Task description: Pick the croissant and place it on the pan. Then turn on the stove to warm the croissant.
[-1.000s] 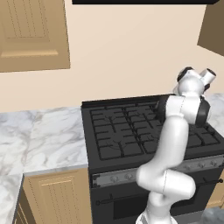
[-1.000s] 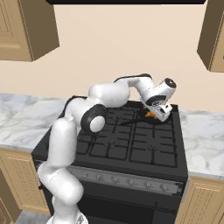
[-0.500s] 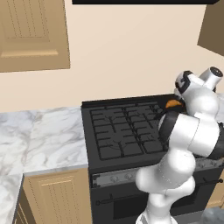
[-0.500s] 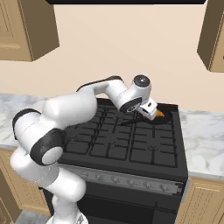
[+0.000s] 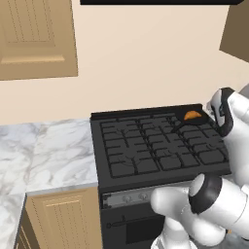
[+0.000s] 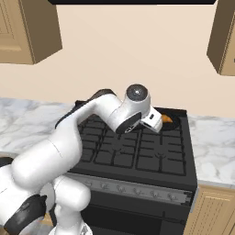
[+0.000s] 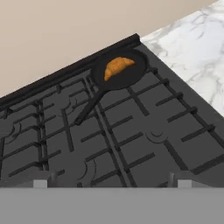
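The orange-brown croissant (image 7: 117,67) lies inside the small black pan (image 7: 131,76) on the back right burner of the stove (image 7: 131,131). The pan's short handle points toward the middle of the grates. My gripper (image 7: 109,181) is open, its fingertips (image 7: 40,181) set wide apart with nothing between them. It hangs above the front grates, well clear of the pan. From the base, the croissant (image 5: 192,115) (image 6: 166,119) shows just past my hand (image 6: 153,121). Small knobs run along the grey front panel (image 6: 137,193) (image 5: 131,197).
Marble counter flanks the stove on the left (image 5: 48,151) and on the right (image 6: 213,142). Wooden wall cabinets (image 5: 36,39) (image 6: 225,36) hang above. A beige wall stands right behind the range. My own folded arm (image 5: 214,194) covers the stove's front right corner.
The hand has drawn back from the pan toward the stove's front, leaving the croissant lying in the pan. The arm has folded lower and closer to the base.
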{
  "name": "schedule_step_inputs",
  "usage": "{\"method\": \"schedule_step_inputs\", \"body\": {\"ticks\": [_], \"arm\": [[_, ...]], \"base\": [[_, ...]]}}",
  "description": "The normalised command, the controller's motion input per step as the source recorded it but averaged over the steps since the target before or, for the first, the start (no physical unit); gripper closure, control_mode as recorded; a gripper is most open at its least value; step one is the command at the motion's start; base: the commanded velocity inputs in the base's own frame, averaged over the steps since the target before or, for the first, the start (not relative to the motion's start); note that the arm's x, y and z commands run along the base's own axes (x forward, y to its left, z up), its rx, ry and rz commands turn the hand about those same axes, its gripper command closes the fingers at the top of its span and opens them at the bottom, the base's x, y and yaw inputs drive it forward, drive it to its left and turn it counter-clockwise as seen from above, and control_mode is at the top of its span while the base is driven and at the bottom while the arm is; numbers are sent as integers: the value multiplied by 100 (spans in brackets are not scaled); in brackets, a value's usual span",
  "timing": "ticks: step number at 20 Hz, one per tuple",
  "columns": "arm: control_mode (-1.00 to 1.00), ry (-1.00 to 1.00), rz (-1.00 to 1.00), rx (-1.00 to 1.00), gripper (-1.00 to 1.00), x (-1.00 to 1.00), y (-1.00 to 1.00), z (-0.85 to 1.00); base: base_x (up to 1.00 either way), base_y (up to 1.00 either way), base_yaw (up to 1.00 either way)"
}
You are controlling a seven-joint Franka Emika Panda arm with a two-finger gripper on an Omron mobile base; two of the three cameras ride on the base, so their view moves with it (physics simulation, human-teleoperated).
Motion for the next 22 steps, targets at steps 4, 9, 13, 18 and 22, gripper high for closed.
{"method": "schedule_step_inputs", "body": {"ticks": [4,9,13,18,22], "arm": [[-100,0,18,-10,-100,-100,0,34],[-100,0,24,-6,-100,-100,-5,12],[-100,-1,30,-1,-100,-86,-3,-1],[-100,-20,30,0,-100,-56,-3,-18],[-100,-53,28,0,-100,-53,-9,-11]], "base": [[0,0,0],[0,0,0],[0,0,0],[0,0,0],[0,0,0]]}}
